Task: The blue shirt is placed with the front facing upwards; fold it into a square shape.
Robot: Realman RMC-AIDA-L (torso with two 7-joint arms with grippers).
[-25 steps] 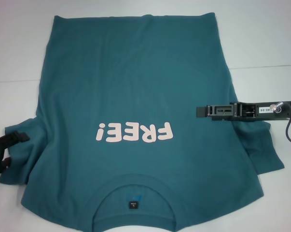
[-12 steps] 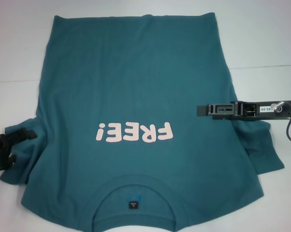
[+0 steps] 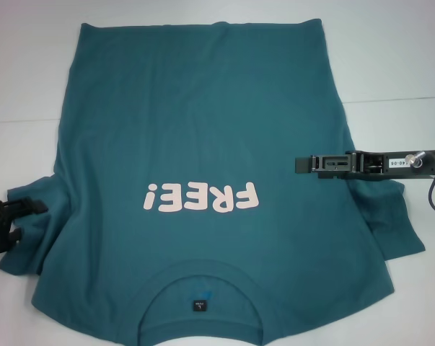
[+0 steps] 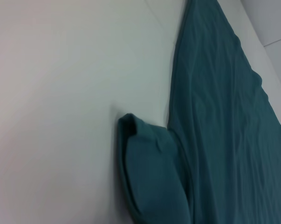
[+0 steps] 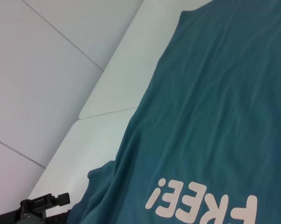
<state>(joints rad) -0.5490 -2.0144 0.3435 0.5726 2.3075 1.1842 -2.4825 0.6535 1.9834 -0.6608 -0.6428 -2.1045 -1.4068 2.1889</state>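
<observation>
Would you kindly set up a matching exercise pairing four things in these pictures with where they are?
Things:
1. left gripper
2. right gripper
3. lettering
4. label

Places:
A. inside the collar, at the shirt's near edge
B. at the shirt's left sleeve, by the table
C. above the shirt's right side, beside the chest
D. across the chest, upside down in the head view

Pairs: 1-B, 2-C, 3-D, 4-A
</observation>
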